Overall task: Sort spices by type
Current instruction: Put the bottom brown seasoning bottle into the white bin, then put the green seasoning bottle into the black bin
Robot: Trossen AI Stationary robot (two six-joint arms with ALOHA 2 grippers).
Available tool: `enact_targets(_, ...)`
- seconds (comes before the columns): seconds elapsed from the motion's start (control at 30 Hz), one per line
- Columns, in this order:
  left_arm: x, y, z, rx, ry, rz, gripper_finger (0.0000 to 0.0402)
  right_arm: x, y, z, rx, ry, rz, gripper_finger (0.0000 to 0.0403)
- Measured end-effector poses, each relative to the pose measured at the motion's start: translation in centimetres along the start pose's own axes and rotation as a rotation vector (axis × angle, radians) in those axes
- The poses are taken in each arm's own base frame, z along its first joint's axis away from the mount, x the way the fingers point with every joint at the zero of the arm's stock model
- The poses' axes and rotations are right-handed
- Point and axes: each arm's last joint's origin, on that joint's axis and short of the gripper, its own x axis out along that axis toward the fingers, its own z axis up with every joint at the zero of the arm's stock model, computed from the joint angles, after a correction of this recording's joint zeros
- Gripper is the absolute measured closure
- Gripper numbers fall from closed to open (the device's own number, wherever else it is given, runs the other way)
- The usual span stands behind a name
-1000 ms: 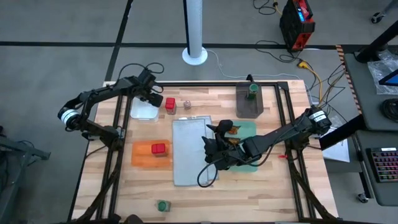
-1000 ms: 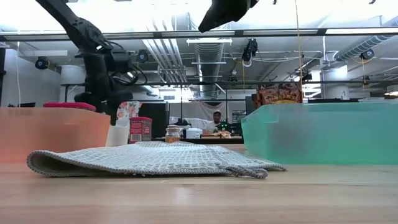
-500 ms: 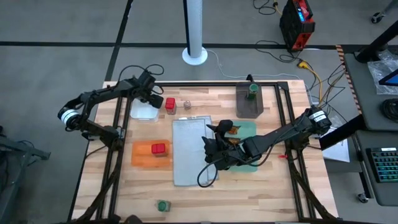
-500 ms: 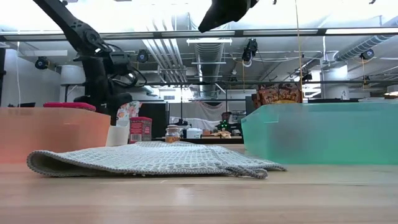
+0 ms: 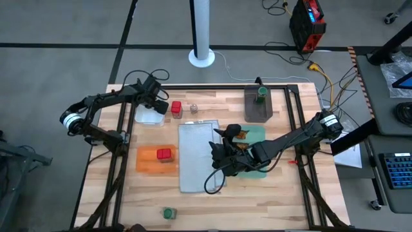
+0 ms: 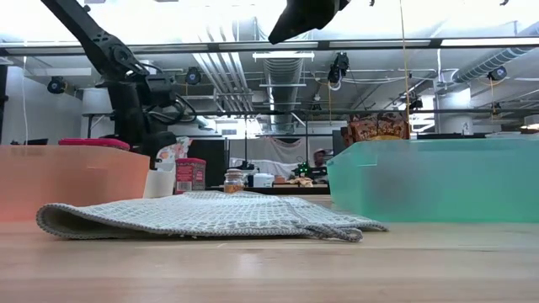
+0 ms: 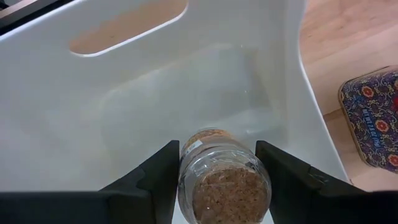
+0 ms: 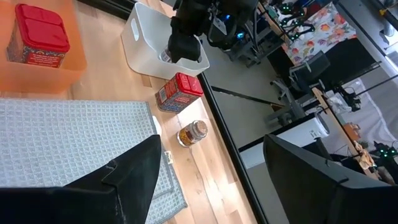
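My left gripper [image 5: 159, 105] reaches down into the white bin [image 5: 147, 116] at the far left, shut on a clear shaker [image 7: 224, 180] of brown spice. A red box [image 5: 176, 108] and a second shaker [image 5: 193, 107] stand on the table beside the bin. Another red box [image 5: 165, 154] sits on the orange tray [image 5: 147, 161]. An orange-brown packet [image 5: 239, 135] lies on the green tray [image 5: 257, 138]. One green-topped jar [image 5: 261, 92] stands in the dark grey bin, another [image 5: 168, 212] near the front edge. My right gripper [image 5: 217, 149] hangs open above the grey cloth [image 5: 196, 161]. My left gripper pinches the shaker's round clear body [image 7: 186, 177] between its two fingers [image 7: 158, 183], one on each side. The fingers slant steeply down from above into the white bin. The shaker is seen end-on; whether it rests on the bin's floor, I cannot tell.
The dark grey bin [image 5: 257, 111] stands at the far right of the table. The right arm stretches from the right edge across the green tray. A black frame rail [image 8: 230, 155] runs along the table's far side. Bare wood lies along the front edge.
My left gripper has sunk a little deeper into the white bin with the shaker still between its fingers. The right arm has kept still.
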Motion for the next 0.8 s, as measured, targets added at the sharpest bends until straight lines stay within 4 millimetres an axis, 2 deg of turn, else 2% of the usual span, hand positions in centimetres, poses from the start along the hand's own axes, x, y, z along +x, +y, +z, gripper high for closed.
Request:
enact_targets(0.2,0.0,0.0,0.2,0.002,-0.018,0.001,0.0183,0.0,0.0,0.0,0.0,0.0,0.0,0.0138)
enact_targets(0.4,-0.3,0.0,0.6,0.033,-0.025,0.009,0.0177,0.0,0.0,0.0,0.0,0.0,0.0,0.0129)
enact_targets(0.6,-1.8,0.2,1.9,0.082,-0.031,0.105,0.0175,0.0,0.0,0.0,0.001,-0.001,0.0,0.012)
enact_targets(0.8,-3.2,0.1,3.3,0.098,-0.059,0.106,0.0174,-0.1,-0.1,0.1,0.008,-0.003,-0.001,0.0125)
